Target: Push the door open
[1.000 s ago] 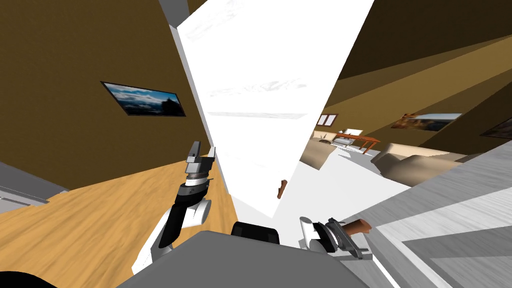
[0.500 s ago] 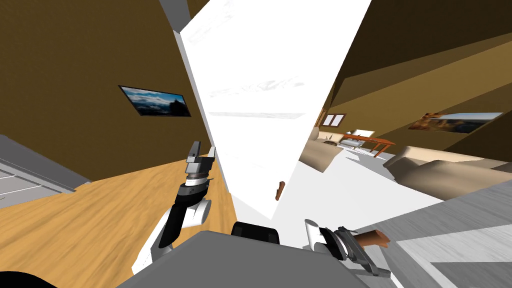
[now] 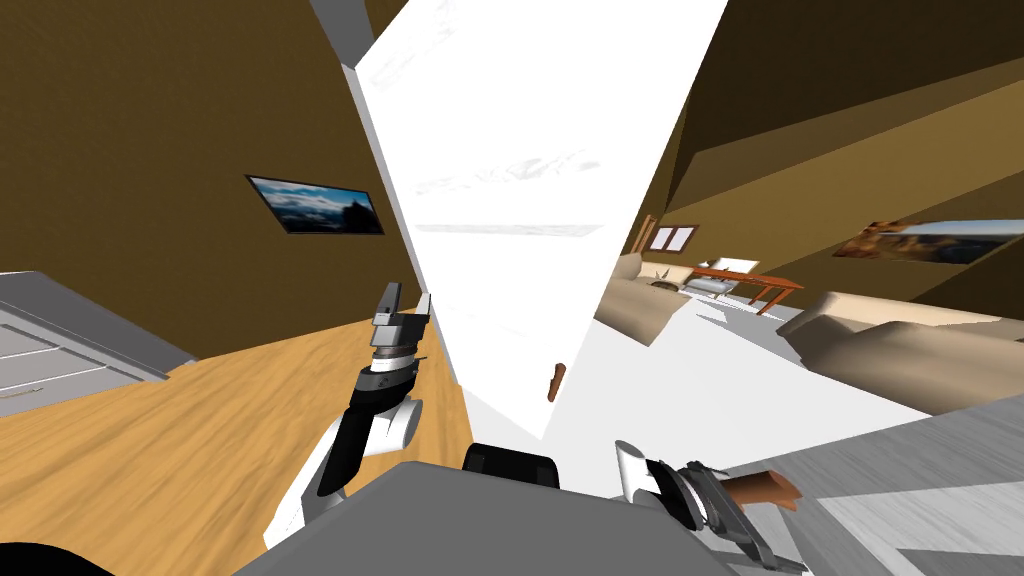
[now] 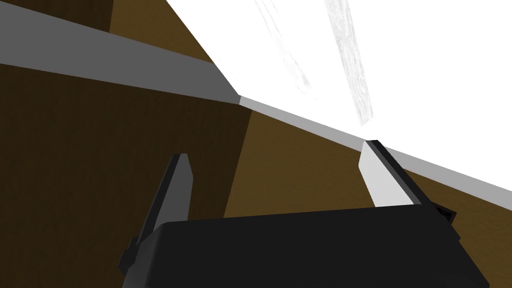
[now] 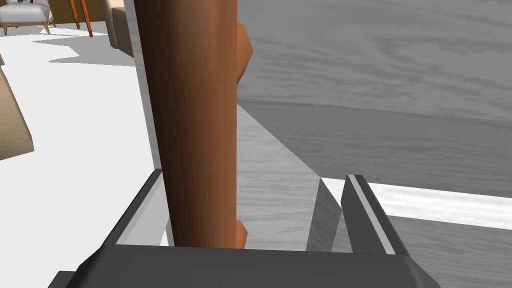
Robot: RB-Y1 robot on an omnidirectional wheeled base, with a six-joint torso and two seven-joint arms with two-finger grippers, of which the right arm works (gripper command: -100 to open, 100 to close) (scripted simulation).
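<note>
Home interior: a hallway opening onto a living room.

- Wood-plank floor (image 3: pixel 150 450) is running beneath the left gripper (image 3: pixel 408 297).
- A framed landscape picture (image 3: pixel 316 205) is hanging on the brown wall (image 3: pixel 150 150) beyond that gripper.
- Past the white door (image 3: pixel 520 200), beyond the right gripper (image 5: pixel 253 175), beige sofas (image 3: pixel 900 345), a red-legged table (image 3: pixel 745 276) and a pale armchair (image 3: pixel 712 285) are standing on white floor (image 3: pixel 700 370).
- A window (image 3: pixel 671 238) and a second picture (image 3: pixel 935 240) are showing on the far walls.

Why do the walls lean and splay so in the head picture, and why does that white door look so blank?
Head view: the wide, rolled lens splays the brown walls toward the corners; the white door is so evenly bright that only faint grey streaks show. Right wrist view: the brown handle shades darker toward one edge.
</note>
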